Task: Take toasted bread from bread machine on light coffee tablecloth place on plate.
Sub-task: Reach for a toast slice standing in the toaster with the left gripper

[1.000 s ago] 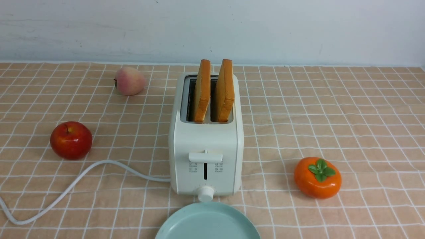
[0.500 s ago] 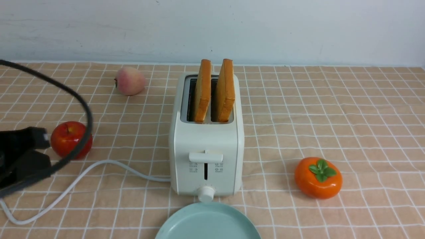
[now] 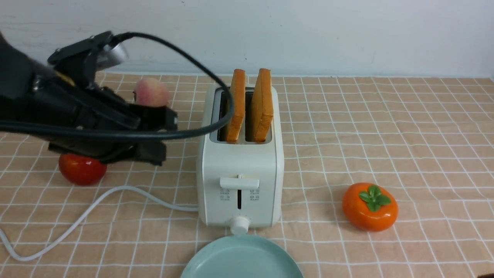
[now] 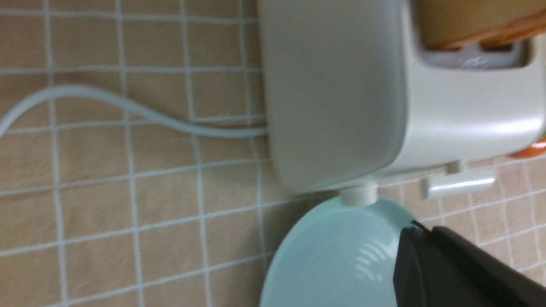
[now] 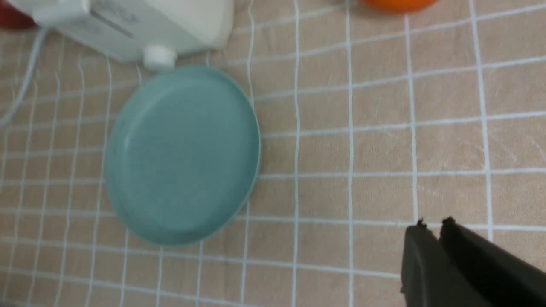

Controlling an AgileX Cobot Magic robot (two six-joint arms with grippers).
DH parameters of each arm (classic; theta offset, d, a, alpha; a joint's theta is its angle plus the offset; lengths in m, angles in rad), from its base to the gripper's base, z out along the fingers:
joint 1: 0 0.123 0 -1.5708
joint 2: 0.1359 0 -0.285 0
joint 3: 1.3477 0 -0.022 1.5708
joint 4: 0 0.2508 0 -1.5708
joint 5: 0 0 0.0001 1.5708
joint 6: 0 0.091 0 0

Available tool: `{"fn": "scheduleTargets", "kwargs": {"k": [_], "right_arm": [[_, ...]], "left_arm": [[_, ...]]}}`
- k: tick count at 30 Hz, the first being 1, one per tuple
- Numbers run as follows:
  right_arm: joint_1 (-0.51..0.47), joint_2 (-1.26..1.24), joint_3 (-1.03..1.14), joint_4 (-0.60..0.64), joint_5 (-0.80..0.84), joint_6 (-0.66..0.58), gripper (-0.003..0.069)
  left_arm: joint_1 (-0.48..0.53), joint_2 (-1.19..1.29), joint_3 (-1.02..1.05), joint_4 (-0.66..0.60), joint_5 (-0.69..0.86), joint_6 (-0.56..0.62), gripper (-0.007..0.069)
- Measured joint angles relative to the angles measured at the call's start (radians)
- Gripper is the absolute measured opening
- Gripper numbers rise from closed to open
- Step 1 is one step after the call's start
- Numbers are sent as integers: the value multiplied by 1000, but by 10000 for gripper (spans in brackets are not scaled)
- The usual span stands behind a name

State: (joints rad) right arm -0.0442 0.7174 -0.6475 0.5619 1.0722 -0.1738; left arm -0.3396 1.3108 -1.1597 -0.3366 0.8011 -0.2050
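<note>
Two slices of toasted bread (image 3: pixel 236 104) (image 3: pixel 262 104) stand upright in the slots of the cream-white bread machine (image 3: pixel 239 166) on the light coffee tablecloth (image 3: pixel 386 127). The mint-green plate (image 3: pixel 241 258) lies empty just in front of the toaster. My left gripper (image 3: pixel 168 137) hovers left of the toaster at slot height. In the left wrist view it (image 4: pixel 416 228) is shut and empty, with the plate (image 4: pixel 332 256), the toaster (image 4: pixel 332 85) and toast (image 4: pixel 469 21) beyond. My right gripper (image 5: pixel 433 224) is nearly shut and empty over bare cloth beside the plate (image 5: pixel 179 157).
A red apple (image 3: pixel 79 170) lies under my left arm and a peach (image 3: pixel 152 92) behind it. An orange persimmon (image 3: pixel 369 206) sits right of the toaster. The white cord (image 3: pixel 96 204) runs from the toaster to the front left. A wall stands behind.
My left arm has come in from the left edge, come down a little and moved right towards the toaster, now covering part of the apple and peach. Toast, toaster and plate have not moved.
</note>
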Motion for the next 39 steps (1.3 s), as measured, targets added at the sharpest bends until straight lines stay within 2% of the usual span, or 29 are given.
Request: {"fn": "scheduleTargets", "kwargs": {"k": [3,5,7,10,15,17,18,19,21,23,25,27,29,31,32,34,36,39], "right_arm": [[0,85,-18,43,23,-92,-16],[0,105,-18,78,23,-129,-18],[0,114,-18,125,15,-173,-17],[0,114,-19,164,0,-206,-14],[0,114,-19,173,-6,-215,-9],[0,114,-19,173,-7,-216,-8],[0,114,-19,175,-9,-217,-8],[0,114,-19,175,-11,-217,-8],[0,114,-19,176,-16,-217,-8],[0,114,-19,176,-22,-217,-8],[0,114,-19,178,-33,-217,-8],[0,114,-19,178,-39,-217,-8],[0,114,-19,178,-39,-217,-8],[0,114,-19,178,-39,-218,-6],[0,114,-19,178,-41,-220,-5],[0,114,-19,179,-44,-221,-3],[0,114,-19,179,-49,-225,-1],[0,114,-19,179,-51,-225,-1]], "left_arm": [[-44,28,-49,10,-42,18,-14],[-64,49,-79,10,-61,36,-13],[-82,84,-115,11,-89,54,20],[-84,135,-145,-1,-151,58,126],[-84,218,-147,-71,-227,66,383],[-84,231,-147,-93,-235,76,428],[-84,253,-147,-122,-256,98,500],[-84,253,-147,-125,-256,101,500],[-84,278,-147,-148,-300,142,551],[-84,292,-147,-152,-323,156,559],[-84,314,-147,-154,-354,177,552],[-84,337,-147,-154,-378,182,485],[-85,340,-147,-154,-393,185,351],[-85,339,-149,-152,-396,190,143],[-85,335,-152,-146,-395,197,92],[-85,328,-159,-139,-388,205,76],[-85,300,-184,-133,-363,217,103],[-85,241,-218,-130,-339,218,104]]}}
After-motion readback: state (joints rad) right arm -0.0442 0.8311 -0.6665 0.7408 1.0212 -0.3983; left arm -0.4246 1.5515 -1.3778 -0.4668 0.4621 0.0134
